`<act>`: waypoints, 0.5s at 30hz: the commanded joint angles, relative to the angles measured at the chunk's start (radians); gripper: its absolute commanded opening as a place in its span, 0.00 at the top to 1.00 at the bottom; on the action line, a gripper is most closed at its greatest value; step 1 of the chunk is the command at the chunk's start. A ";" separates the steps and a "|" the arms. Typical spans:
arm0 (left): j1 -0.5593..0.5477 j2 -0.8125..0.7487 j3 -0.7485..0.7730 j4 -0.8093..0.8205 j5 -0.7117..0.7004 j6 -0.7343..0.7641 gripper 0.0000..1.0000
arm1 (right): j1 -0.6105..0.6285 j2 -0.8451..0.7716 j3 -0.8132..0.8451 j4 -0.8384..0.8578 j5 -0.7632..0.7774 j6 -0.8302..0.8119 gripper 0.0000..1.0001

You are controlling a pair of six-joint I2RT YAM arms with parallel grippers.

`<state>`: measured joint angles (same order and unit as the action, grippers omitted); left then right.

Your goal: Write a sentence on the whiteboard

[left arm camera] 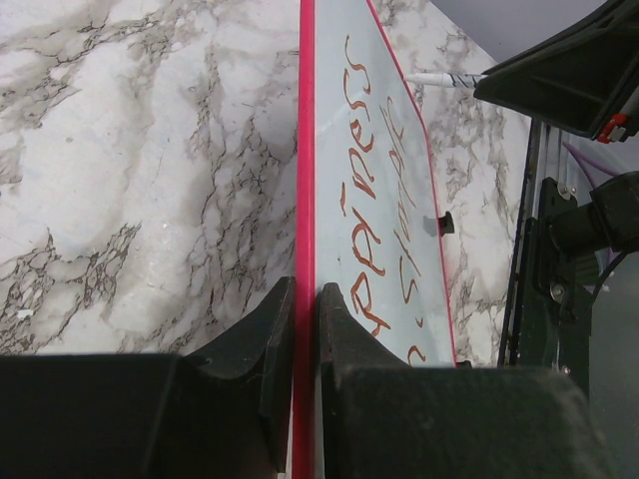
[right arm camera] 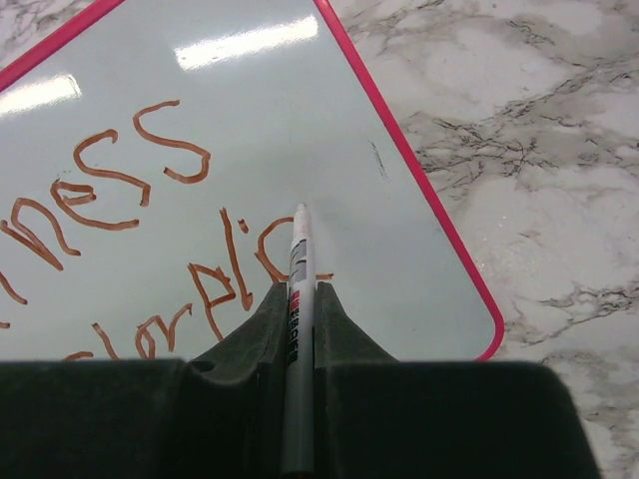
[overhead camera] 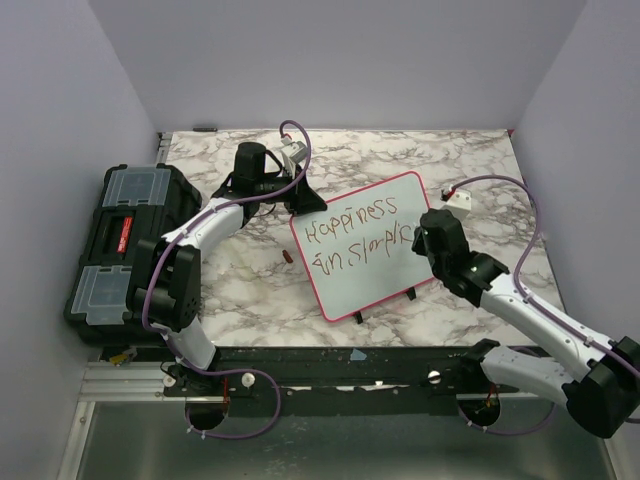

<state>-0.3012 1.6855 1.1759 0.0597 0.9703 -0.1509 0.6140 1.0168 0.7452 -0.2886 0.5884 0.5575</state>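
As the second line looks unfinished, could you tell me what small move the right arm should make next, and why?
Probably shift the marker in the right pincer onto the bare area beyond the last letter on the whiteboard and stroke the next letter: the sentence stops at "Simplic", and the left pincer clamps the frame.

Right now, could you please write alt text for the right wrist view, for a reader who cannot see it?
The right pincer grips a white marker, its tip at the end of the red-brown handwriting on the whiteboard. A marble-patterned table shows beyond the board's pink frame.
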 commanded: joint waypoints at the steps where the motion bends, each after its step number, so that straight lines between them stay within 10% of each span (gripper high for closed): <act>1: 0.013 -0.007 0.016 0.080 0.003 0.050 1.00 | 0.000 0.036 0.033 0.051 0.047 -0.013 0.99; 15: 0.014 -0.007 0.018 0.080 0.003 0.050 1.00 | 0.000 0.045 -0.015 0.049 0.039 -0.006 0.99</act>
<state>-0.3012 1.6855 1.1759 0.0597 0.9707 -0.1509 0.6140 1.0794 0.7471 -0.2523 0.6056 0.5476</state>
